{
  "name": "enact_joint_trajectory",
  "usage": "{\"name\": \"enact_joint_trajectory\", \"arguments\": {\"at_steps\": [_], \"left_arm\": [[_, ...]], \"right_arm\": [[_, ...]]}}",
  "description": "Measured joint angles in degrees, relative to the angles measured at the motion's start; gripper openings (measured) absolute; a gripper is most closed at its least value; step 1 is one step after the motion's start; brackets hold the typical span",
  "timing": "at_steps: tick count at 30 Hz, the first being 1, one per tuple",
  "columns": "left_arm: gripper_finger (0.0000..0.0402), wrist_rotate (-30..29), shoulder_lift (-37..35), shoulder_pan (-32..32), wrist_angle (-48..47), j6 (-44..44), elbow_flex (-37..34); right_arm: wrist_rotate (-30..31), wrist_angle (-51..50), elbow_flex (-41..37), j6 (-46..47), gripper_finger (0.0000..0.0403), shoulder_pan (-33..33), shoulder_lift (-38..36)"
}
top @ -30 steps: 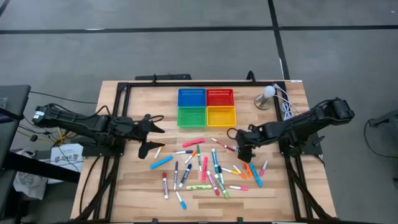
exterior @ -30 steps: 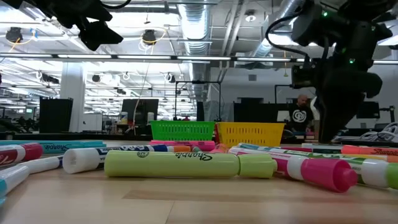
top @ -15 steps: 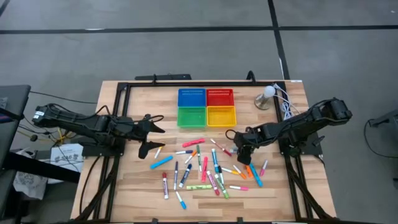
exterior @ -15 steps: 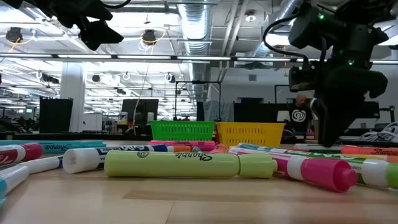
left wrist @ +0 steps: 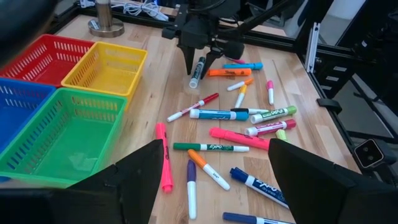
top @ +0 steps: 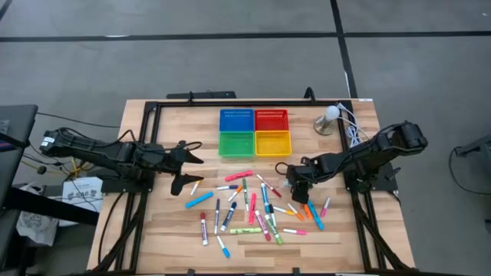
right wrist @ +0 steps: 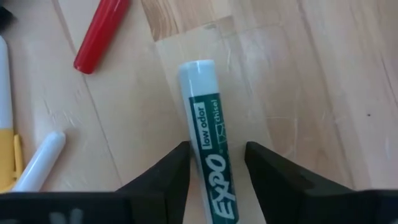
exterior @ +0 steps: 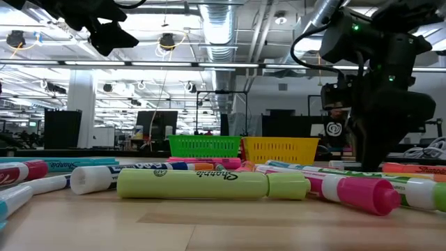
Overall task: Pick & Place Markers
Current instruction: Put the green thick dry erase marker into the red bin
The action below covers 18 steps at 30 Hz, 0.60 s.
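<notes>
Many markers lie flat and scattered on the wooden table, in front of the trays. My right gripper points down at the heap's right side, low over the table. It is open, with one finger on each side of a white marker with a green label that lies flat; the left wrist view shows that marker too. My left gripper hangs open above the table's left side, with nothing between its fingers. My right gripper comes from above with its fingers lying across the white marker's barrel, one finger close against one long side and the other a little off it. Whether a finger touches the marker, I cannot tell. The marker lies flat on the table.
Four square trays stand at the far middle: blue, red, green, yellow. A metal-based lamp with white cables stands far right. A red marker lies close to my right gripper. Bare wood shows at the near left.
My right gripper has sunk toward the table and now stands astride the white marker. The red marker by my right gripper has shifted and turned; most other markers have kept their places.
</notes>
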Motion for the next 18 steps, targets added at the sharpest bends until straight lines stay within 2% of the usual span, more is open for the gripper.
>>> {"name": "enact_joint_trajectory", "arguments": {"at_steps": [7,10,18], "left_arm": [[0.029,0.0,0.0,0.0,0.2,0.0,0.0],[0.029,0.0,0.0,0.0,0.2,0.0,0.0],[0.029,0.0,0.0,0.0,0.2,0.0,0.0]], "right_arm": [[-0.3,0.1,-0.4,1.7,0.0065,-0.3,-2.5],[-1.2,0.3,-0.4,2.1,0.0045,-0.7,-3.3],[-0.9,0.3,-0.4,6.7,0.0077,-1.6,-3.6]]}}
